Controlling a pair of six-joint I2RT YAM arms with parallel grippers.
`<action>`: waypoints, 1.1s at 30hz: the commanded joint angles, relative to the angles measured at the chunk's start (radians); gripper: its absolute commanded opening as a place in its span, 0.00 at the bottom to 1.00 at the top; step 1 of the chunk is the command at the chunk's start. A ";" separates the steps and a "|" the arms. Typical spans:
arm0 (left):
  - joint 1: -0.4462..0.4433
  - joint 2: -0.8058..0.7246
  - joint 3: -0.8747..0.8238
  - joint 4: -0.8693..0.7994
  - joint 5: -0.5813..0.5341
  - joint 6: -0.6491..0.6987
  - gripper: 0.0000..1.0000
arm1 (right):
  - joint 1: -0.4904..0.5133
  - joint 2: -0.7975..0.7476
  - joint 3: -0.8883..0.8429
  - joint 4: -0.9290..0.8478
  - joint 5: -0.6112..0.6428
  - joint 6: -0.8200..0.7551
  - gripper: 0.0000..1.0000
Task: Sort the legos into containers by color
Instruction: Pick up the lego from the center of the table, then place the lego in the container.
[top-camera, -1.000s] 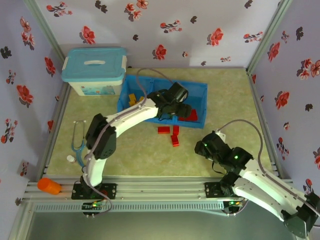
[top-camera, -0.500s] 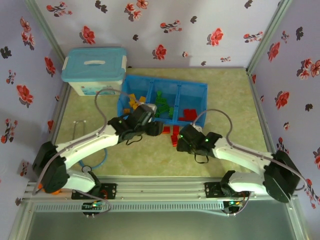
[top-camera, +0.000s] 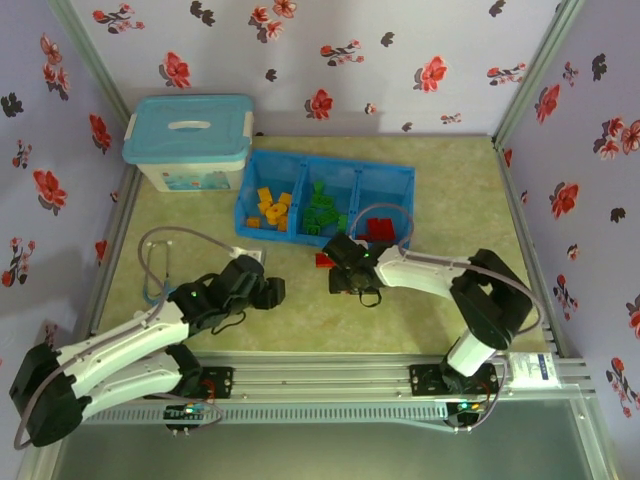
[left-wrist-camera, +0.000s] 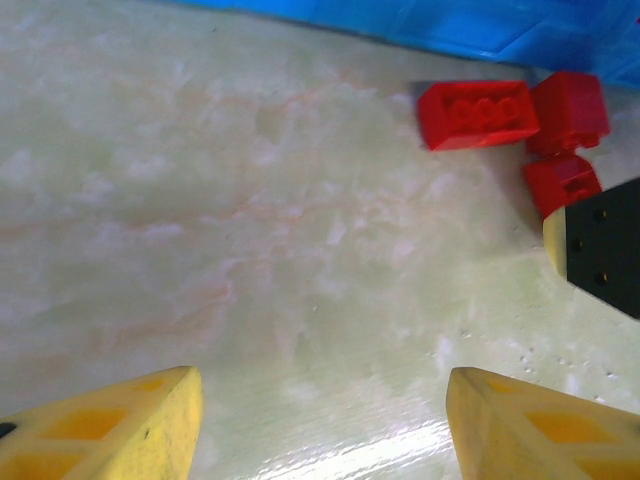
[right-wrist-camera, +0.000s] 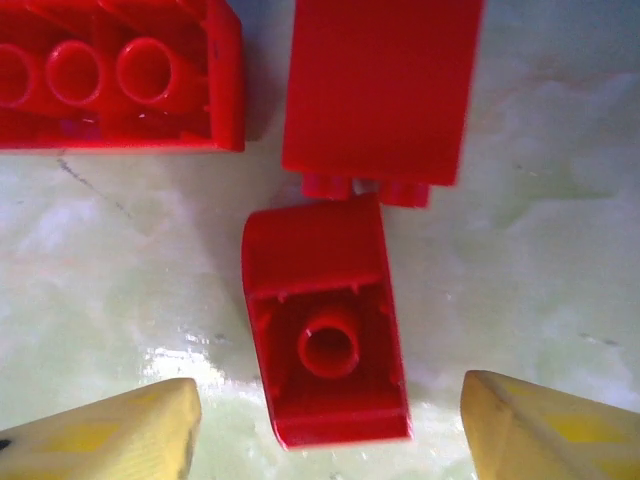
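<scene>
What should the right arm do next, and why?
Probably lower and close the right fingers on the small red brick: it lies upside down on the table, centred between them, and they stand open with nothing held.

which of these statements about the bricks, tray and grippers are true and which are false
Three red bricks lie on the table outside the tray: true.
The right gripper is shut on a brick: false. It is open, and one red brick lies hollow side up between its fingers, apart from both.
The green bricks are in the tray's middle compartment: true.
The left gripper holds a yellow brick: false. It is open and empty above bare table.
</scene>
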 joint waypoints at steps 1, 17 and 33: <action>0.007 -0.036 -0.025 -0.035 -0.041 -0.037 0.65 | 0.011 0.052 0.057 -0.058 0.038 -0.013 0.57; -0.020 -0.057 -0.095 -0.033 -0.051 -0.088 0.63 | 0.067 -0.173 0.197 -0.286 0.202 -0.052 0.25; -0.156 -0.073 -0.186 0.002 -0.112 -0.204 0.63 | -0.352 -0.094 0.374 -0.295 0.018 -0.258 0.26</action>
